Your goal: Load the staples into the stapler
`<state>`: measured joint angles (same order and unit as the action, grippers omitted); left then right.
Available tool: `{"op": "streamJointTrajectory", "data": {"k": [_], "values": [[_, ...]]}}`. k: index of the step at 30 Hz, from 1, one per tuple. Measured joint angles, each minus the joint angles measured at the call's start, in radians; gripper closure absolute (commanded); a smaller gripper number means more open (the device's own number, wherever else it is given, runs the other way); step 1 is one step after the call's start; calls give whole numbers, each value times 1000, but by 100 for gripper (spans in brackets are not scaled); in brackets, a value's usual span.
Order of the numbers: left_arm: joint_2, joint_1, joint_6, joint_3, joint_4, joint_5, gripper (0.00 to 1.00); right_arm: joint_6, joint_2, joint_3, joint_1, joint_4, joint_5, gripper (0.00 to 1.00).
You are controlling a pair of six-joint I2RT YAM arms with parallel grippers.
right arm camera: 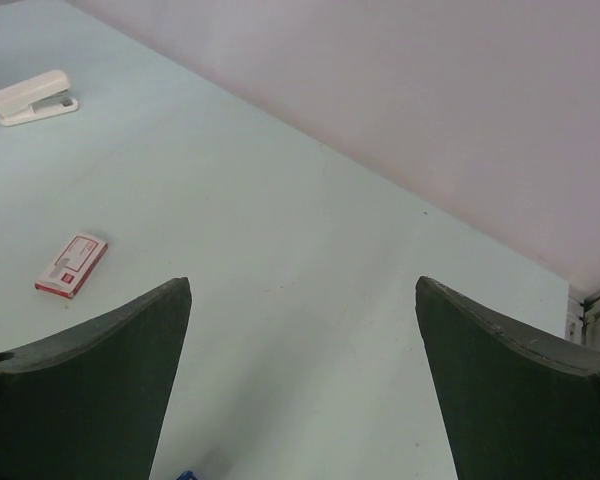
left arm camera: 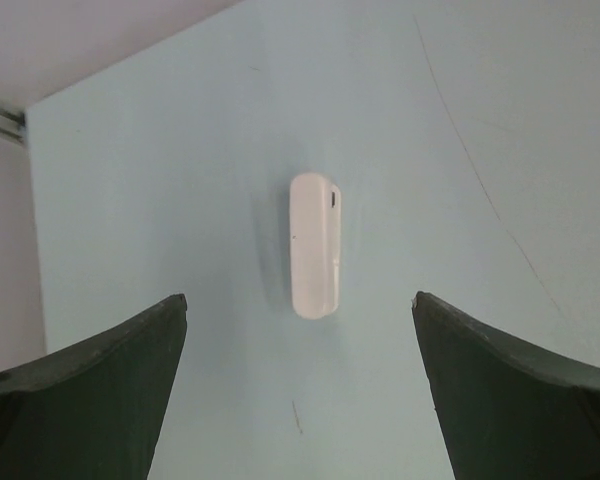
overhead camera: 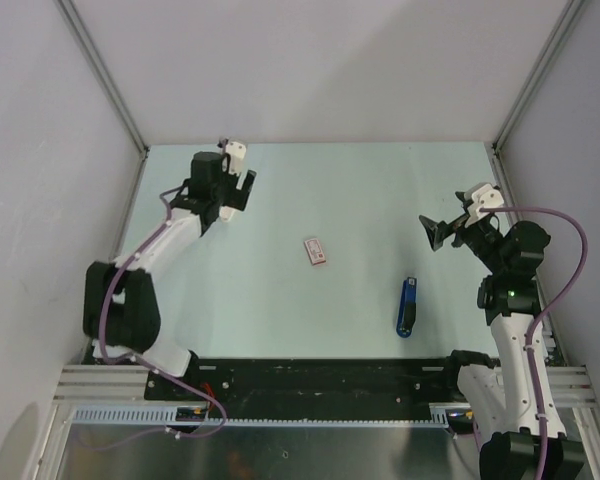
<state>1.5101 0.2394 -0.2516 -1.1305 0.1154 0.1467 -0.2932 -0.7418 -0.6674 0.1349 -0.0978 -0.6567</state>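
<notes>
A tool [overhead camera: 407,307], slim and blue with black parts, lies on the pale green table [overhead camera: 360,190] at the right front. Only a blue sliver of the tool [right arm camera: 187,475] shows in the right wrist view. The pink-and-white staples box [overhead camera: 316,251] lies shut near the middle, also in view as the box [right arm camera: 71,265]; the staples themselves are hidden inside. My right gripper [overhead camera: 438,232] hovers open behind the blue tool, and in its wrist view the right gripper [right arm camera: 302,281] holds nothing. At the back left my left gripper [overhead camera: 232,200] is open, the left gripper [left arm camera: 300,297] being empty.
A white stapler [left arm camera: 315,245] lies just ahead of the left fingers; the right wrist view shows this white stapler [right arm camera: 32,97] far off. Grey walls with metal rails [overhead camera: 105,75] enclose the table on three sides. A black strip [overhead camera: 320,375] runs along the near edge.
</notes>
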Motion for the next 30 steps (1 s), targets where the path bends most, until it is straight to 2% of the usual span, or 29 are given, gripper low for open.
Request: {"op": "streamJointTrajectory", "data": {"k": [11, 21, 30], "values": [[325, -17, -64, -177, 23, -64, 2, 0, -2, 0, 4, 0, -8, 1], [437, -116, -98, -295, 70, -156, 7, -6, -23, 8, 4, 0, -8, 1], [520, -117, -138, -324, 125, -207, 16, -15, -27, 9, 4, 0, -8, 1]]}}
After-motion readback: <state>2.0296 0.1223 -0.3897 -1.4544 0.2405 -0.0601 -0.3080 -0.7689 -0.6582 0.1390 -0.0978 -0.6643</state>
